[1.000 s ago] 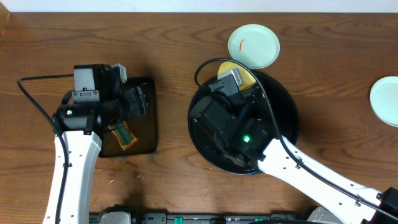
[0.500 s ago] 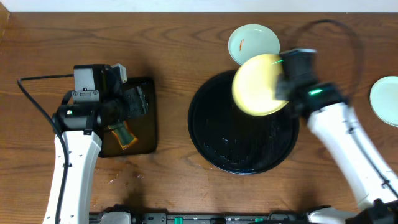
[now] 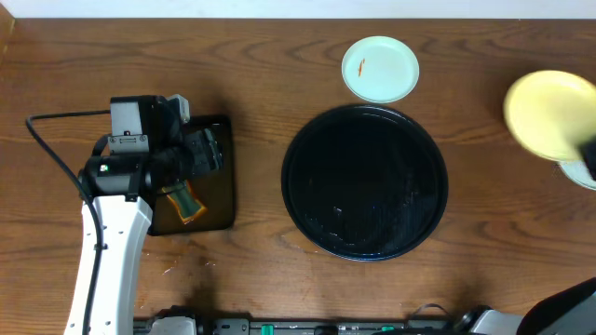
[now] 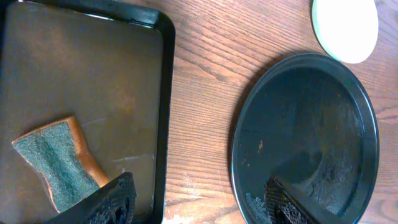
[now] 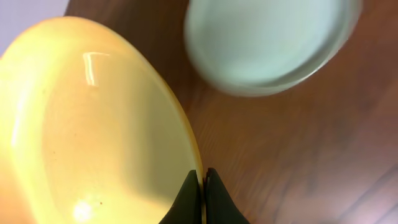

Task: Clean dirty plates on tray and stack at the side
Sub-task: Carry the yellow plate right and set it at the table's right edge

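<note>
My right gripper [image 5: 202,190] is shut on the rim of the yellow plate [image 5: 93,124] and holds it in the air at the table's far right [image 3: 549,114]. Below it a pale mint plate [image 5: 267,43] lies on the wood, showing only as a sliver at the right edge of the overhead view [image 3: 575,173]. A second mint plate [image 3: 380,68] with a small red smear lies on the wood just behind the round black tray [image 3: 365,181], which holds no plate. My left gripper [image 4: 202,202] is open and empty, hovering over the right edge of the rectangular tray.
A small rectangular black tray [image 3: 219,191] at the left holds a green and orange sponge [image 4: 53,165]. The left arm [image 3: 112,233] stands over it. A black cable [image 3: 51,149] loops across the wood at the far left.
My right gripper has lifted the yellow plate off the round tray and carried it right, to above the mint plate at the table's right edge. The left arm has not moved.
</note>
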You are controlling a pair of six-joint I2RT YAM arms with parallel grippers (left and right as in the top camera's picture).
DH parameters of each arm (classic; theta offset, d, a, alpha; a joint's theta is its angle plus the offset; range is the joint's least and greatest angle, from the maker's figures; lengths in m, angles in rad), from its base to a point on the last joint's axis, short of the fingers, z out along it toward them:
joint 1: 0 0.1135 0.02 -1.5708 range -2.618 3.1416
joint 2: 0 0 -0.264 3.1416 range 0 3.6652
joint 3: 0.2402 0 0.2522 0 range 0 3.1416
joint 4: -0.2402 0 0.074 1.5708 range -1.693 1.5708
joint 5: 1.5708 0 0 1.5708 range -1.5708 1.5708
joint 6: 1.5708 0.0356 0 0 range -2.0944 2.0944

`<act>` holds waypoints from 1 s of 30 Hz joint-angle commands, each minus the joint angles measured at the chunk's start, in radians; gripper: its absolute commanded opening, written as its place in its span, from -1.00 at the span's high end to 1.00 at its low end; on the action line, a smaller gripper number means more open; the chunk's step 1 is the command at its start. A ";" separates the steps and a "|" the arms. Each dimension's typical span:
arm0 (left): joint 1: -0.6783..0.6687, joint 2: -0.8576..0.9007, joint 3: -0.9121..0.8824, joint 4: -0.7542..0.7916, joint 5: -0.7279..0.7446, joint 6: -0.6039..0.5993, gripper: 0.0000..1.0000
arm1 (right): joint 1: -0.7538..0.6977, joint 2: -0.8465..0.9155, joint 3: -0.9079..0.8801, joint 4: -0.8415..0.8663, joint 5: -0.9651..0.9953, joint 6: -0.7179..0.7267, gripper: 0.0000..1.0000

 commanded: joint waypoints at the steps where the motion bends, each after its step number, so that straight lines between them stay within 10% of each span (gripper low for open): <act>1: 0.003 0.006 0.006 0.002 -0.005 0.010 -0.36 | -0.098 0.051 0.017 0.032 -0.023 0.042 0.98; 20: 0.003 0.006 0.006 0.016 -0.005 0.010 -0.36 | -0.192 0.396 0.017 0.309 0.083 0.009 0.98; 24: 0.003 0.006 0.006 0.017 -0.005 0.010 -0.36 | -0.192 0.394 0.018 0.410 0.003 -0.083 0.49; 30: 0.003 0.006 0.006 0.019 -0.005 0.010 -0.36 | -0.187 0.385 0.018 0.466 -0.029 -0.139 0.43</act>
